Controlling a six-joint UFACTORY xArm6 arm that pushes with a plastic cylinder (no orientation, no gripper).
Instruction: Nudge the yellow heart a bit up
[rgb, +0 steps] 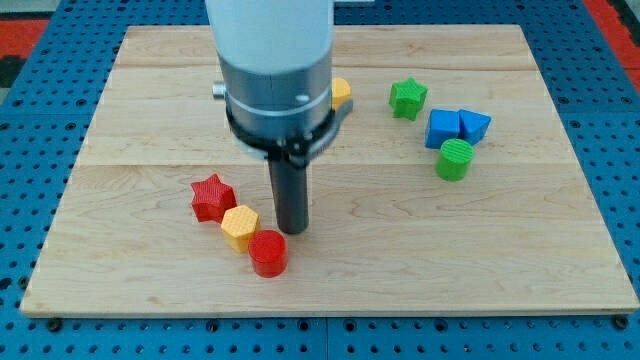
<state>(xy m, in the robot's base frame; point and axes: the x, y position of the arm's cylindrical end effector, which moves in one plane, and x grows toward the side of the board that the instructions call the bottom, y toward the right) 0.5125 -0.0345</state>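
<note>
A yellow block (342, 93) peeks out from behind the arm's grey body near the view's top centre; its shape is mostly hidden, so I cannot tell whether it is the heart. My tip (292, 231) rests on the wooden board (140, 120) well below that block. The tip stands just right of a yellow hexagon (239, 227) and just above and right of a red cylinder (268, 253). A red star (211, 197) lies to the left of the hexagon, touching it.
A green star (408, 97) lies at the upper right. A blue cube (442, 128) and a blue triangular block (475, 125) sit side by side, with a green cylinder (455, 159) just below them. The board lies on a blue pegboard.
</note>
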